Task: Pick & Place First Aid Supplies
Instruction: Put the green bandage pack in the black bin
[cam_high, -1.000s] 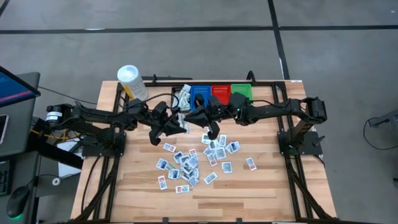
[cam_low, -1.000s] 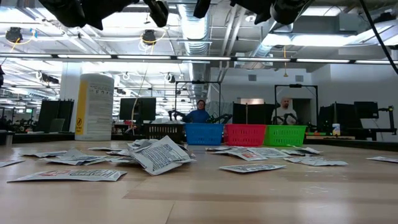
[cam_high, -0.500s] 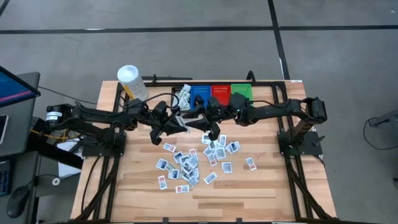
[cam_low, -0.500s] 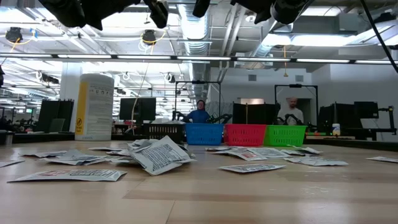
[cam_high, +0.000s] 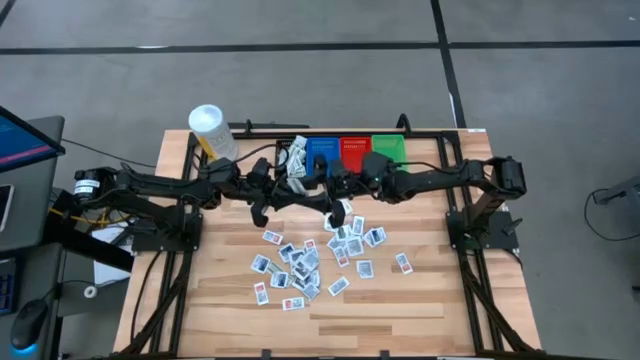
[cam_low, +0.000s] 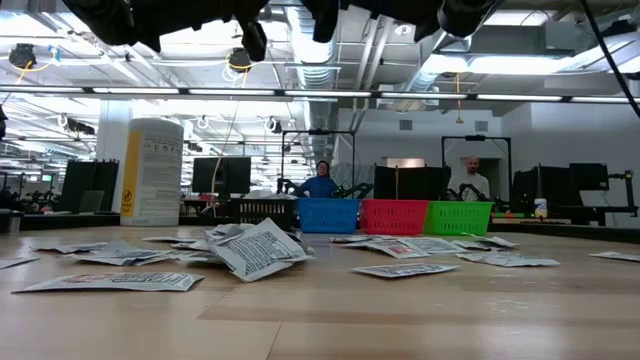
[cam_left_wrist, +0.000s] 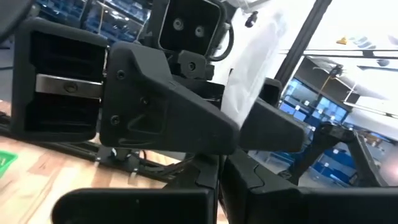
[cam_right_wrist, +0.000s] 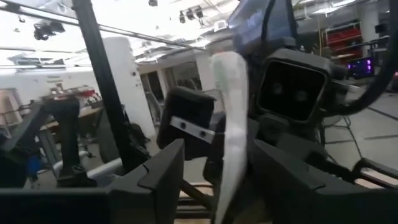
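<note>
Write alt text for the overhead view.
Two dark robot arms meet above the back of a wooden table, the left hand and right hand close together by a row of blue, red and green bins. Small first aid packets lie scattered in front; a white tub stands back left.

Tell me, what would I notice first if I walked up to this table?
Two dark robot arms meet nose to nose above the table's middle, the left claw pinching a white packet in front of the opened right claw. Below them lies a scattered heap of packets, with blue, red and green bins lined up behind.
</note>
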